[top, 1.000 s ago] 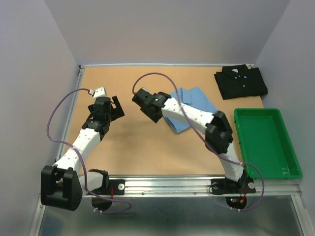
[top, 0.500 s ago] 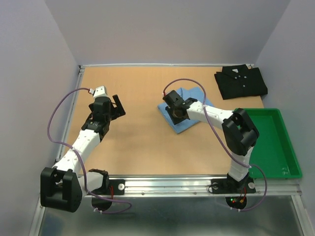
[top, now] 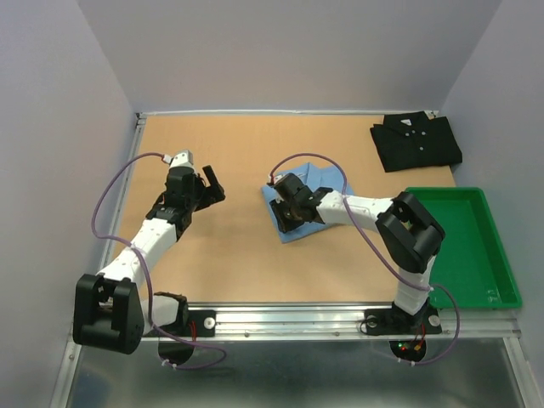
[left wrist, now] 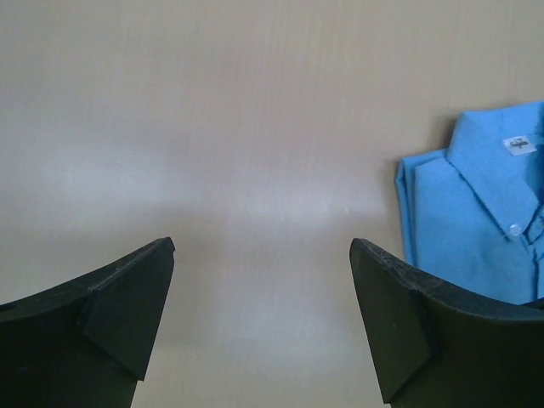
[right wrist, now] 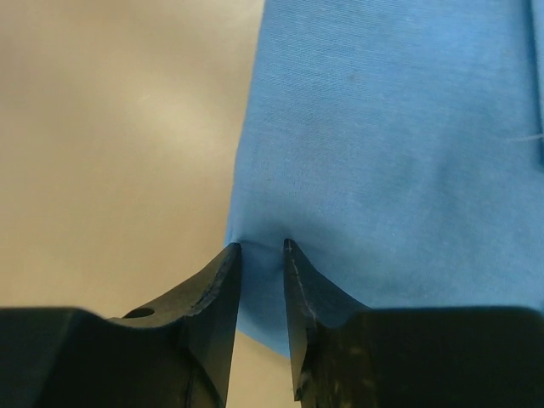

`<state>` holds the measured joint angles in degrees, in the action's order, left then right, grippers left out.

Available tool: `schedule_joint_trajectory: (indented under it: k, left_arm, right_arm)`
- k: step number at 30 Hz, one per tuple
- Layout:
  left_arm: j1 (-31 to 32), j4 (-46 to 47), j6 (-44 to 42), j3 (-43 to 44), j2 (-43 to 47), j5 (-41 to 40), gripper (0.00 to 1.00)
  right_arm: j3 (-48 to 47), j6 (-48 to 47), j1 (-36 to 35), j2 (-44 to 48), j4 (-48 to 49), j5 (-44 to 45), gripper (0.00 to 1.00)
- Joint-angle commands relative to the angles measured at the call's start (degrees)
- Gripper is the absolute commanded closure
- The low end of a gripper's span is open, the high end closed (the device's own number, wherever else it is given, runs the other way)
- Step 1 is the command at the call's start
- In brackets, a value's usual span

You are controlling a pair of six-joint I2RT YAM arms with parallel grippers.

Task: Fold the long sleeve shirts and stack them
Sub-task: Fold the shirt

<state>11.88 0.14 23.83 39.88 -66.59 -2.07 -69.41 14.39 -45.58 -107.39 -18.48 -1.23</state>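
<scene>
Left hand [left wrist: 263, 246] gapes wide, its arm stretched toward one o'clock; right hand [right wrist: 262, 246], fingers nearly closed, angles low toward ten o'clock.

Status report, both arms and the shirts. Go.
Left fingers open over table. Right fingers slightly apart on light blue shirt at its edge. Black shirt folded, far right corner, untouched. Nothing in the way.

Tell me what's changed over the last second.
The right fingers came down onto the left edge of the light blue shirt and closed partway; the shirt slid left. The left fingers, open, edged toward it. Unmoved: black shirt, green tray.
</scene>
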Motion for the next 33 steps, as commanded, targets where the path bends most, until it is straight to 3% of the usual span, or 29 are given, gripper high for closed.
schedule_joint_trajectory:
  k: [1, 4, 9, 14, 21, 26, 33]
  left_arm:
    - [1.30, 2.84, 4.02, 2.13, -2.58, 4.79, 0.05]
    - [3.67, 3.02, 5.95, 4.24, -5.56, 4.35, 0.06]
    - [8.68, 3.02, 8.68, 8.97, -9.43, 2.51, 0.11]
    - [15.35, 3.64, 10.00, 15.39, -14.95, 0.31, 0.24]
    - [19.67, 3.81, 11.05, 24.72, -27.62, -0.75, 0.44]
    - [19.67, 3.99, 12.90, 23.76, -34.91, -2.58, 0.58]
    - [19.15, 5.75, 16.24, 18.93, -37.39, -4.09, 0.63]
  right_arm:
    - [-1.61, 3.18, -2.14, 0.86, 2.92, -1.69, 0.65]
    - [-2.22, 2.31, -1.71, 5.16, 2.92, 3.17, 0.56]
    - [-0.38, 3.71, 4.69, 13.69, 2.84, 5.28, 0.53]
    - [6.10, 5.73, 13.05, 20.37, 2.92, 3.00, 0.55]
    - [16.21, 10.65, 23.77, 25.21, 6.42, -4.64, 0.63]
    - [22.55, 13.37, 26.16, 24.69, 10.47, -6.32, 0.67]
    - [30.03, 15.49, 32.13, 24.16, 14.79, -6.94, 0.70]
